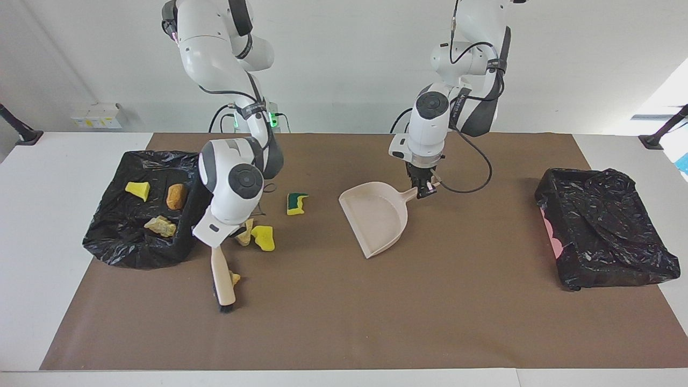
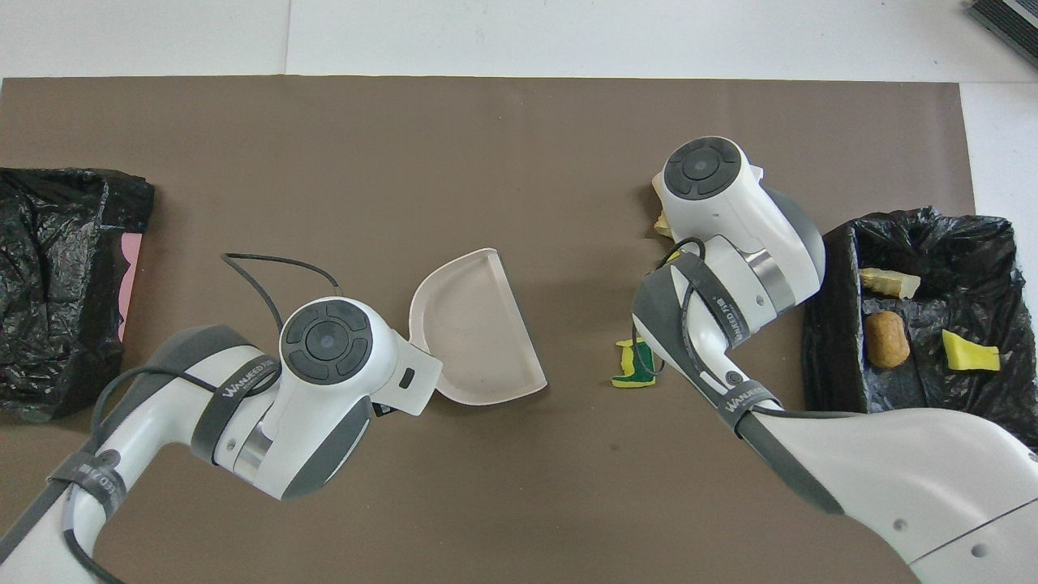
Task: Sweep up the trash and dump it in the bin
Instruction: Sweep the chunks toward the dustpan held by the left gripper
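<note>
A: Where is the trash (image 1: 263, 237) to be found?

B: Four pieces are seen loose on the tabletop (image 1: 376, 312), toward the right arm's end. A yellow sponge chunk (image 1: 264, 239) lies touching or just beside a tan lump (image 1: 244, 232). A green-backed sponge (image 1: 296, 203) lies nearer the robots. A small tan bit (image 1: 235, 278) rests against the hand brush (image 1: 223, 279). Three more pieces are lying on the black-bagged tray (image 1: 123, 244) at that same end. The black-lined bin (image 1: 602, 226) is placed well apart, at the left arm's end.

A: What is being gripped?

B: The brush handle is clamped in the jaws of the right gripper (image 1: 217, 244), with the bristles down on the tabletop. The handle of the beige dustpan (image 1: 376, 217) is pinched by the left gripper (image 1: 424, 191), and the pan's open mouth is turned toward the right arm's side.

A: How is the trash expected to handle?

B: The sponge is judged light, soft and springy, so it may be flicked or rolled rather than slid. The lumps look stiffer and irregular, and tumbling is likely. Nothing appears fragile or slippery. The pieces are best not grasped at all. They would be pushed from behind by the bristles, low and slowly, into the pan's mouth.

A: Can any writing be read?

B: White lettering is printed on the dark forearm strap (image 2: 243, 385) of each arm. It appears to begin "WANJEED"; the rest cannot be made out.
</note>
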Action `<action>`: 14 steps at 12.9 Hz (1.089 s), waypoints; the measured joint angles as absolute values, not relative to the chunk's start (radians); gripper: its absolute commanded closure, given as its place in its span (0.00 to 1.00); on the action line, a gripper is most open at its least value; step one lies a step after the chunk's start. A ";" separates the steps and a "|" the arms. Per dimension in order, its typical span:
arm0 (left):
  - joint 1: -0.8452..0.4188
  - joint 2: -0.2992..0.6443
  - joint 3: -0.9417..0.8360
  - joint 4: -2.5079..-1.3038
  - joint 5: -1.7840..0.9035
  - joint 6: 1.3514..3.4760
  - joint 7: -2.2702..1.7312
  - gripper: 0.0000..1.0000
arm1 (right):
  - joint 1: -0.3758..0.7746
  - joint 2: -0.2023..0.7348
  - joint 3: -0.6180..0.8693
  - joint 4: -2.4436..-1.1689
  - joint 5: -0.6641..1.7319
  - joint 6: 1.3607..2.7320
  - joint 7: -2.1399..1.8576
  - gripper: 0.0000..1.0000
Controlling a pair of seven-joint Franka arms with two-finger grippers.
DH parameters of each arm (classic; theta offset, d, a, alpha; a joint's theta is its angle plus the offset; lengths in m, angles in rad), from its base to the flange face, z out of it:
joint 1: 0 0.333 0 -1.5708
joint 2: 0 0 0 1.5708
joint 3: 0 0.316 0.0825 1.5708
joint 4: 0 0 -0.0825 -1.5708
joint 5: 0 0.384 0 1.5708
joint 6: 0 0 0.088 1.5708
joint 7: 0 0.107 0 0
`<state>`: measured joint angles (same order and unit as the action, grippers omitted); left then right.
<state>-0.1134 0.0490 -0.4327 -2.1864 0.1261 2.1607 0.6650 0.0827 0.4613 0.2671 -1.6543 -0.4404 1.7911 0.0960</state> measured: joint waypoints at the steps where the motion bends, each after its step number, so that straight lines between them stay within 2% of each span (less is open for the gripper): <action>1: -0.113 0.049 -0.433 -2.189 0.126 2.163 0.670 1.00 | 0.084 0.459 0.296 -1.656 -0.411 1.779 0.078 1.00; 7: -0.113 0.053 -0.429 -2.211 0.126 2.219 0.693 1.00 | 0.085 0.425 0.373 -1.700 -0.212 1.758 -0.046 1.00; 14: -0.113 0.053 -0.429 -2.212 0.126 2.221 0.695 1.00 | 0.087 0.392 0.427 -1.766 0.194 1.773 -0.047 1.00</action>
